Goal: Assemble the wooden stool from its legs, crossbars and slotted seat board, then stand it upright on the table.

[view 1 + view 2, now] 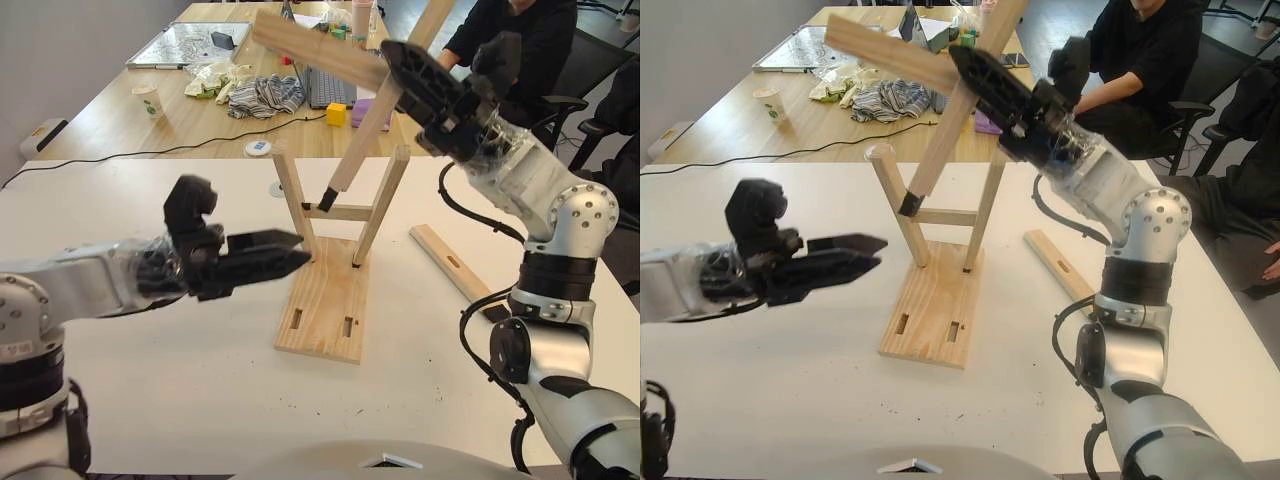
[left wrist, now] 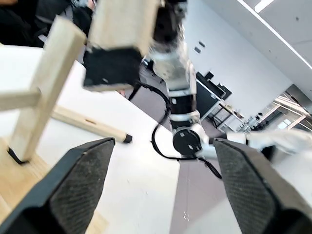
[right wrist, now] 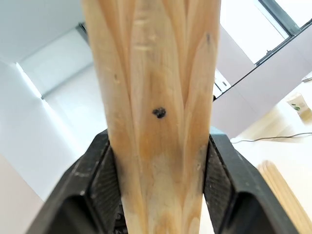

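Observation:
The slotted seat board (image 1: pixel 325 315) lies flat on the white table (image 1: pixel 150 400). Two legs (image 1: pixel 295 200) stand in its far slots, joined by a crossbar (image 1: pixel 342 212). My right gripper (image 1: pixel 415 75) is shut on another leg (image 1: pixel 362 135) that has a crossbar (image 1: pixel 315 50) fixed across it. This piece hangs tilted above the board, and its black-capped lower end (image 1: pixel 327 197) is well above the standing crossbar. In the right wrist view both fingers (image 3: pixel 97 180) press on the wood (image 3: pixel 156 112). My left gripper (image 1: pixel 300 250) is open, just left of the standing legs, holding nothing.
A loose leg (image 1: pixel 450 262) lies on the table to the right of the board. A black cable (image 1: pixel 120 157) runs along the far edge. The wooden table behind carries clothes (image 1: pixel 262 95), a cup (image 1: pixel 150 102) and a yellow cube (image 1: pixel 336 113).

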